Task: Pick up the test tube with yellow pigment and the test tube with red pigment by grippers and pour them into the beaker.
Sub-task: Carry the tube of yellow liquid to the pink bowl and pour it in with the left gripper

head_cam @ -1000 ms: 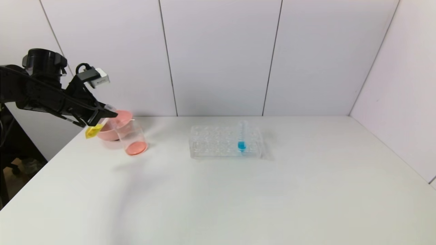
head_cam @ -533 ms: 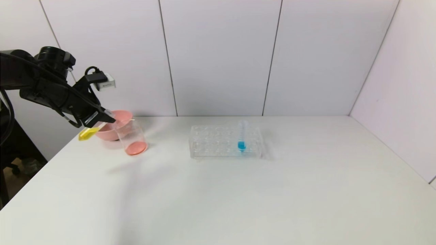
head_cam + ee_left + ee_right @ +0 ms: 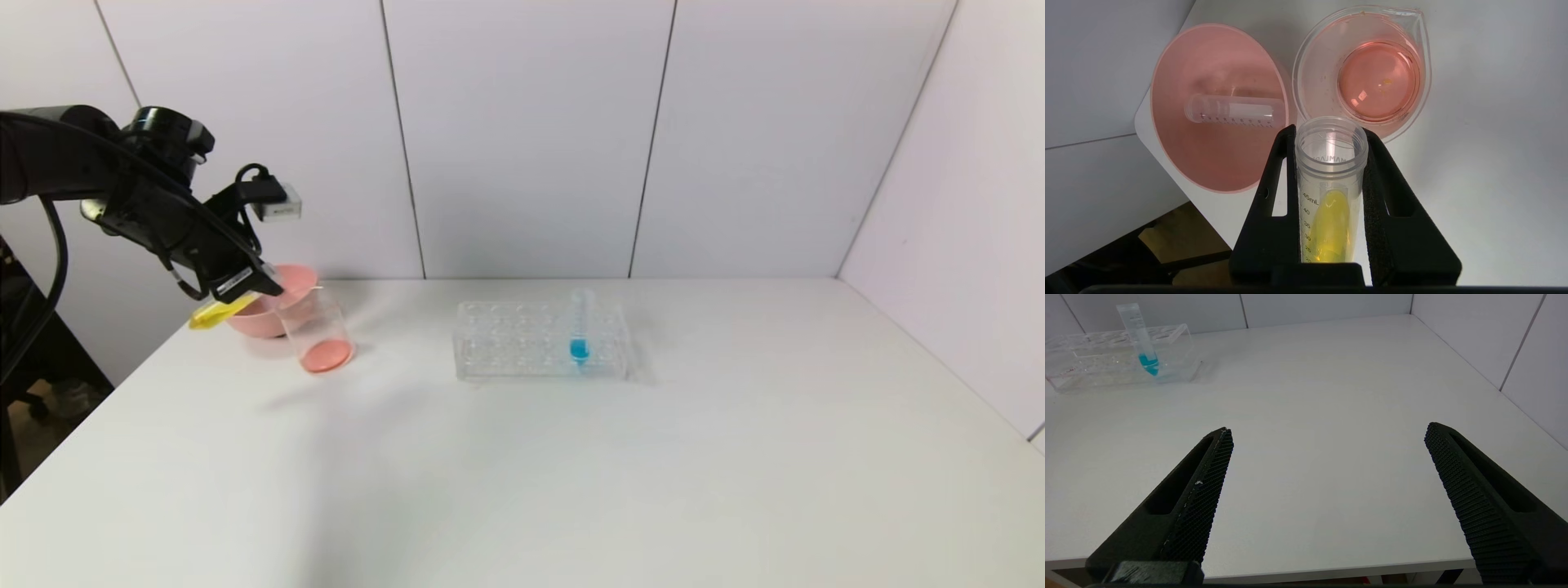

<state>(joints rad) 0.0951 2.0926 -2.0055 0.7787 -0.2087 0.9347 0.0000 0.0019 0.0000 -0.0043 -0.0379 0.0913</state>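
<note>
1. Left gripper (image 3: 245,287): raised at the table's (image 3: 522,457) far-left corner, its jaws closed on the test tube with yellow pigment (image 3: 214,314), which lies tilted with the yellow end low and the open mouth towards the beaker (image 3: 317,330).
2. In the left wrist view the tube (image 3: 1330,192) sits between the two fingers (image 3: 1274,183), its mouth just beside the beaker rim (image 3: 1423,53) (yellow liquid is inside the tube).
3. The beaker stands at 10 o'clock on the table and holds a shallow red-orange layer.
4. Pink bowl (image 3: 255,320): touching the beaker at its 9 o'clock; a clear tube (image 3: 1233,112) lies on its side inside.
5. Tube rack (image 3: 540,341): at 12 o'clock, holding one upright blue-liquid tube (image 3: 580,327).
6. Right gripper (image 3: 1327,457): parked at the near edge, jaws spread wide, holding nothing.
</note>
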